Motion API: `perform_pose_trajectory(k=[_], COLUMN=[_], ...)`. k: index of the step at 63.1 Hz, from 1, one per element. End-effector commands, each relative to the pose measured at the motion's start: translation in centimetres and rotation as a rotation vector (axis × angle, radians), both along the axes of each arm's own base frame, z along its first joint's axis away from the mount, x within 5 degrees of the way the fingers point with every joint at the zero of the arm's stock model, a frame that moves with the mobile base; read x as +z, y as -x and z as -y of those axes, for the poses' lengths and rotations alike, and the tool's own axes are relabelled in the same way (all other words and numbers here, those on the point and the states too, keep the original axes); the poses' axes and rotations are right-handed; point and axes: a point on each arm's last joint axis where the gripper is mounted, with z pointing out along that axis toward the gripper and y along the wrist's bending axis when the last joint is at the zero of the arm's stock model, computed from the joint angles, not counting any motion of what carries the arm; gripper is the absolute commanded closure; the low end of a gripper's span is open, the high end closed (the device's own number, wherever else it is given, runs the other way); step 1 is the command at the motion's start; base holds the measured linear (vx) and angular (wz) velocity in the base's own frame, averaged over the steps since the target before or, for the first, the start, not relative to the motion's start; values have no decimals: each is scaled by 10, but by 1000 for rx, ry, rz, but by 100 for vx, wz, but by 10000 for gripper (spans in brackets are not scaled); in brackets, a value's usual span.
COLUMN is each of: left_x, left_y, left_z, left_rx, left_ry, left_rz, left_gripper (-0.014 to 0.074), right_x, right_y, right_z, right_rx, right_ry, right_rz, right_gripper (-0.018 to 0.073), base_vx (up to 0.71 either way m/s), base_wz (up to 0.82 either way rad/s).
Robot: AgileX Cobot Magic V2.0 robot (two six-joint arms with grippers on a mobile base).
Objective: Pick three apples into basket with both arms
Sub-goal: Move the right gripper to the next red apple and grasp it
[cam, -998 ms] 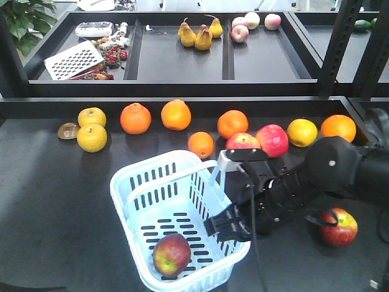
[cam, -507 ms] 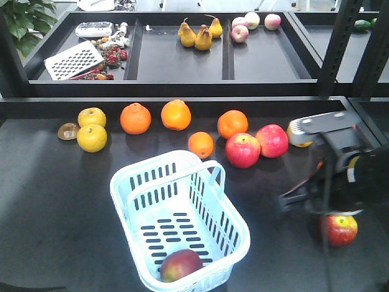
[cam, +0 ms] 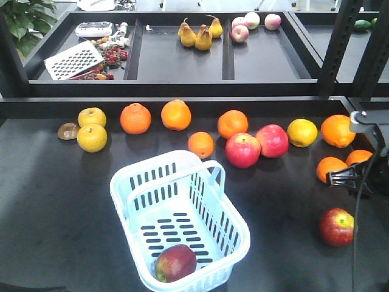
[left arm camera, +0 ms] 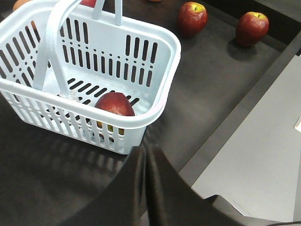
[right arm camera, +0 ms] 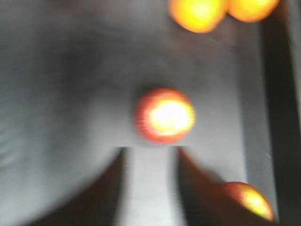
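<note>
The pale blue basket (cam: pixel 130 182) (left arm camera: pixel 155 47) stands at the table's middle front with one dark red apple (cam: pixel 175 263) (left arm camera: pixel 115 104) lying in its near end. A second apple (cam: pixel 337 226) (right arm camera: pixel 164 115) rests on the table at the right, and a third (right arm camera: pixel 247 200) (left arm camera: pixel 252 27) lies close by. My right gripper (cam: pixel 333 178) (right arm camera: pixel 149 160) hangs open and empty at the right edge, just short of the second apple; its wrist view is blurred. My left gripper (left arm camera: pixel 146 151) is shut and empty, close to the basket's near corner.
A row of oranges (cam: pixel 135 118), yellow fruit (cam: pixel 92 137) and two brighter pinkish-red apples (cam: pixel 242 149) lines the back of the table. Two more oranges (cam: pixel 331 168) lie beside the right gripper. Trays (cam: pixel 182 61) with pears sit beyond a raised rail.
The right arm has swung from the basket's side out to the right edge of the table. The apple in the basket has rolled a little and settled.
</note>
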Motion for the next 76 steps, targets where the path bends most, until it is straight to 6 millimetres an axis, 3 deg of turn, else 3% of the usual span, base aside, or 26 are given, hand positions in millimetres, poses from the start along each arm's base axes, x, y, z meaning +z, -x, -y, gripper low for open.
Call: perform_pose_trajectory(k=[1, 6, 12, 33, 62, 76], left_x=[12, 12, 12, 12, 12, 12], left_y=[-4, -4, -4, -4, -4, -4], left_z=[1, 1, 1, 1, 1, 1], left_rx=[32, 32, 32, 32, 32, 32], left_ry=[61, 61, 61, 59, 59, 59], left_rz=[45, 45, 45, 46, 46, 46], left_gripper=[603, 603, 603, 603, 603, 603], right_x=[2, -8, -15, -50, -118, -132], right_y=[-17, -29, -44, -88, -104, -104], right_z=[17, 27, 30, 27, 27, 27], right_rx=[-33, -57, -41, -10, -22, -13], right_ry=[18, 26, 37, -27, -39, -36], right_rz=[39, -17, -74, -170, -309, -344], right_gripper=[-33, -123, -160, -91, -38, -20], base_vx=[0, 0, 0, 0, 0, 0], base_wz=[0, 0, 0, 0, 0, 0])
